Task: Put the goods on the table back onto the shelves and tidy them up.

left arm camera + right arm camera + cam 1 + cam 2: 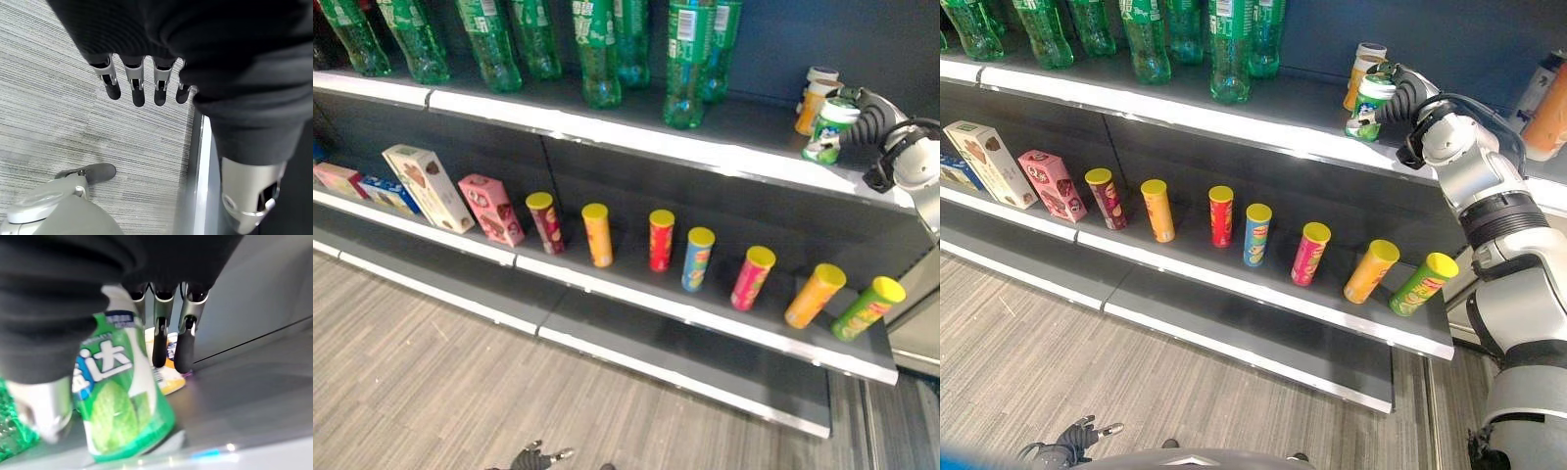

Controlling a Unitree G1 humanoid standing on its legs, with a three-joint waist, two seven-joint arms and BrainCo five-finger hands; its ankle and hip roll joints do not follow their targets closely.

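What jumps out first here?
The right robot hand on the upper shelf, against a green-and-white jar beside an orange one. Next, the row of yellow-lidded tubes standing along the middle shelf, with green bottles above. The left robot hand hangs open over the floor.
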